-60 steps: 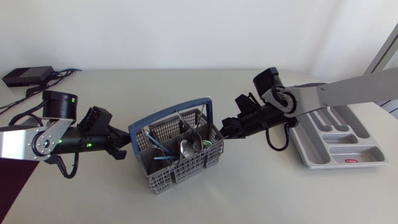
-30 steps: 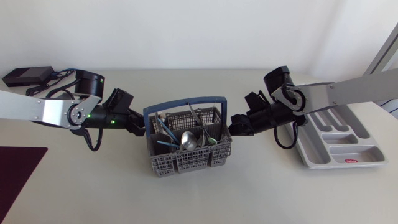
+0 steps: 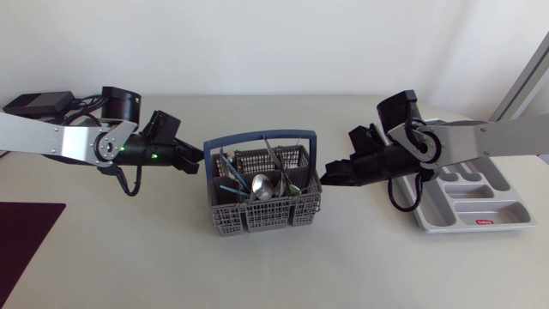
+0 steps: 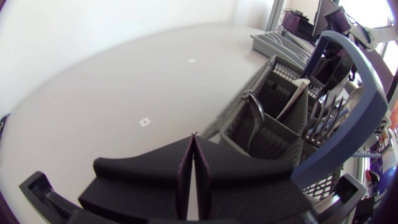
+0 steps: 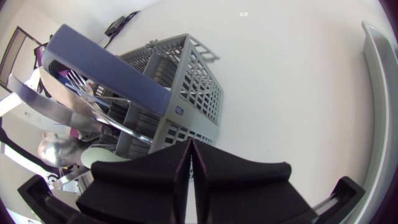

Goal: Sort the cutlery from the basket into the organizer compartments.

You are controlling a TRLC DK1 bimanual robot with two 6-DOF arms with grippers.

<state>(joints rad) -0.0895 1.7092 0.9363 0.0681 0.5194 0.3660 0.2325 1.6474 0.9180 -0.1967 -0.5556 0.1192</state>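
The grey cutlery basket (image 3: pixel 283 215) with a blue handle (image 3: pixel 262 136) stands mid-table, holding several pieces of cutlery, a large spoon (image 3: pixel 260 184) among them. My left gripper (image 3: pixel 197 160) is shut and empty, its tip right at the basket's left wall. In the left wrist view the basket (image 4: pixel 273 121) lies just ahead of the shut left gripper (image 4: pixel 194 167). My right gripper (image 3: pixel 329 176), shut and empty too, is against the basket's right side. Ahead of the right gripper (image 5: pixel 190 167) in its wrist view are the basket (image 5: pixel 186 81) and handle (image 5: pixel 106 59). The grey organizer (image 3: pixel 493 210) lies at the right.
A dark mat corner (image 3: pixel 26 232) lies at the table's left front edge. A black box (image 3: pixel 34 103) with cables sits at the back left. The organizer's rim (image 5: pixel 380 93) runs beside my right gripper.
The basket has slid to the right and turned squarer to the table. My left arm swung toward the back and followed it. My right gripper drew back to the right.
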